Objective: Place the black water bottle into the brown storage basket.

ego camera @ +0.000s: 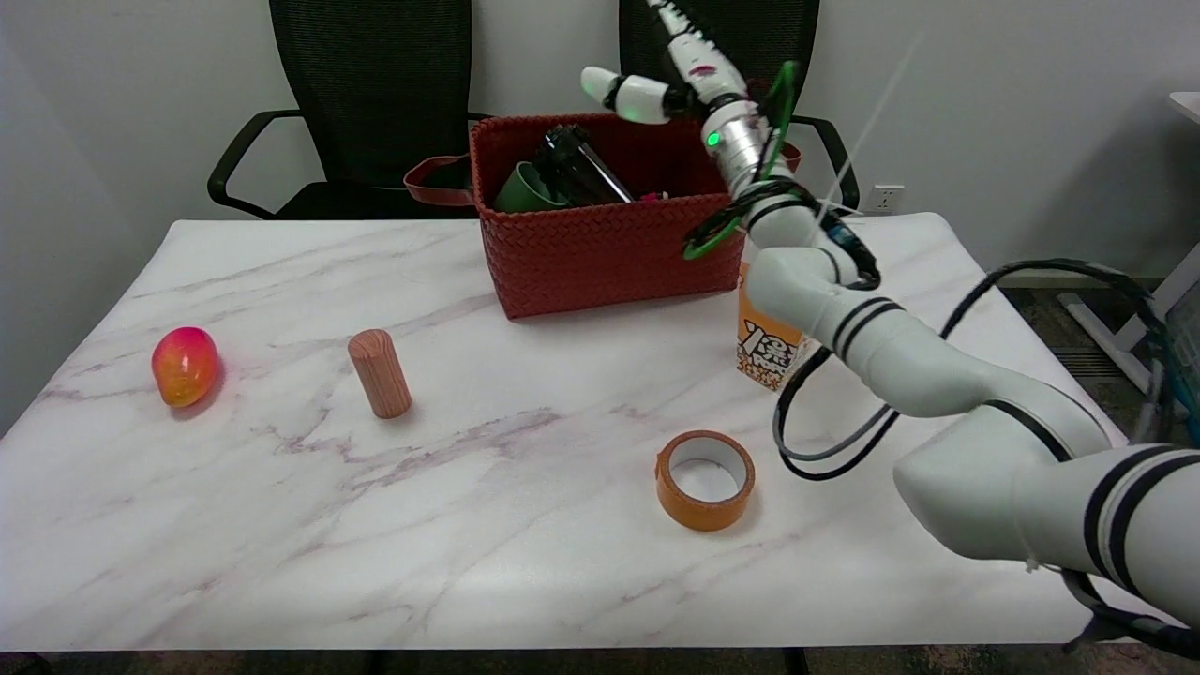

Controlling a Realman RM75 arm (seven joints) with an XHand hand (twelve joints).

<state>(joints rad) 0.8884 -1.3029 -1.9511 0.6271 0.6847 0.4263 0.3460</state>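
Your right hand [670, 70] hovers at upper centre of the frame above the basket [609, 248], fingers spread, gripping nothing. The bottle [581, 169] lies tilted inside the basket. The orange carton's [771, 352] lettering is unreadable.

Open marble table [525, 562] at centre, wooden cylinder [380, 373] left, tape roll [705, 480] and carton [771, 352] right.
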